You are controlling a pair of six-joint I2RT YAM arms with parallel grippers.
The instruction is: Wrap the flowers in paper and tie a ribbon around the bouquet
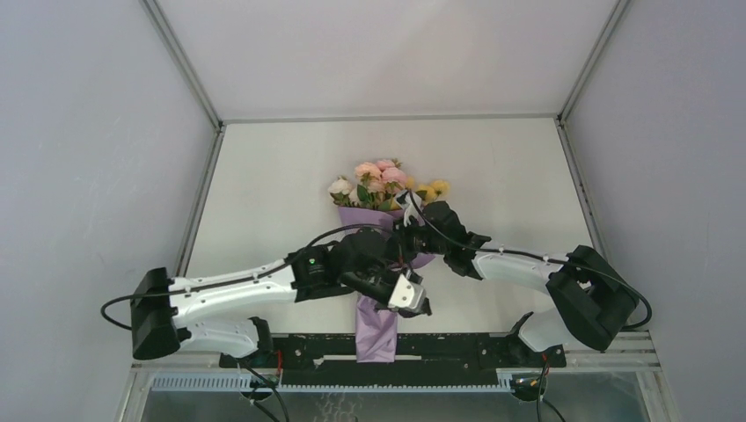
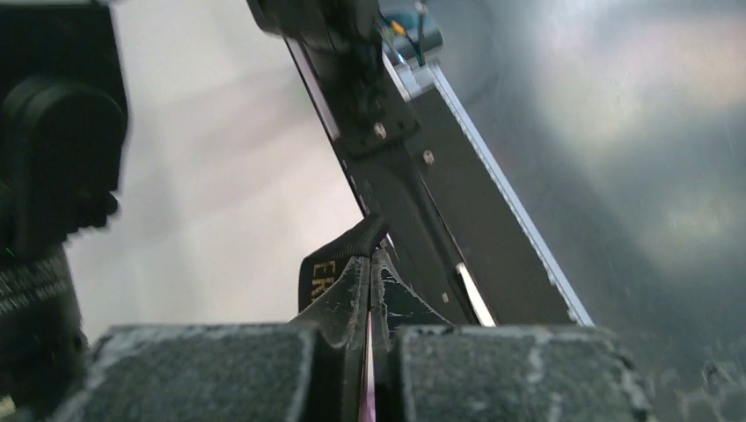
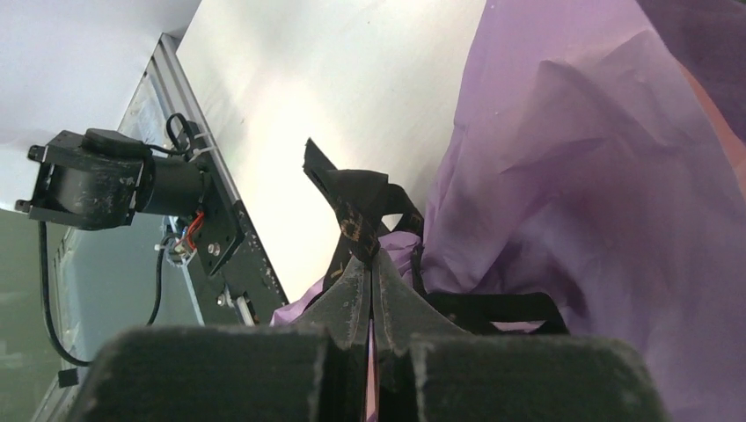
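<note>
— Well, starting at the left gripper: spread or closed?

— Pressed together, pinching the ribbon, a black strip with gold lettering that curls up over the left pad. Just beyond the tips, from the left wrist, the black base rail running away at a slant, with pale table on its left.

— And the right gripper?

— Likewise squeezed together on the ribbon. Rises from the tips in a crumpled, twisted bunch, frayed at its top end. Also runs off to the right as a flat band, lying against the paper.

— Whereabouts of the paper from that wrist?

— Right beside the tips, filling the right side of the view. Lilac, creased, touching the ribbon band.

— And from above?

— Lies lengthwise down the middle of the table, both arms meeting over its middle. At the far end, the flowers: pink, white and yellow, spilling out of the wide mouth of the wrap. At the near end, the narrow tail of the paper, overlapping the base rail between the two arm bases.

— Ribbon traceable from up there?

— Cannot tell; lost among the black wrists and cables.
</note>
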